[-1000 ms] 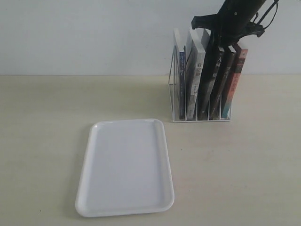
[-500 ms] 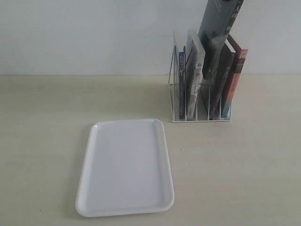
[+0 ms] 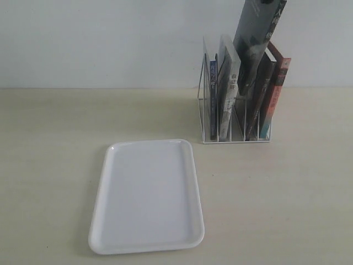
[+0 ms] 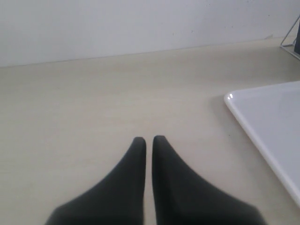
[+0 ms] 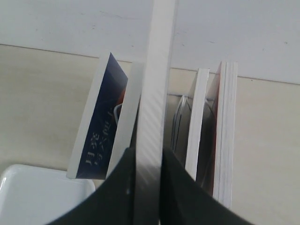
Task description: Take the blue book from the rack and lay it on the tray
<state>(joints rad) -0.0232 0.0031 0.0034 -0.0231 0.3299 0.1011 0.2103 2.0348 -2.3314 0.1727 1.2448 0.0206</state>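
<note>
The blue book (image 3: 213, 102) stands in the leftmost slot of the white wire rack (image 3: 205, 118); its blue cover with white characters also shows in the right wrist view (image 5: 101, 129). My right gripper (image 5: 148, 151) is shut on the page edge of a different, dark-covered book (image 3: 256, 38). That book is raised halfway out of the rack and tilts right; the gripper itself is above the top of the exterior view. The white tray (image 3: 148, 196) lies flat in front of the rack, to its left. My left gripper (image 4: 149, 139) is shut on nothing, low over the table beside the tray (image 4: 269, 124).
A white-spined book (image 3: 227, 96), a black-spined book (image 3: 259, 94) and a red-orange-spined book (image 3: 276, 94) also stand in the rack. A pale wall runs behind the table. A corner of the tray (image 5: 33, 197) shows below the rack.
The right gripper, which was at the tops of the books one second ago, has risen out of the exterior view, pulling the dark-covered book up with it. The blue book has not moved.
</note>
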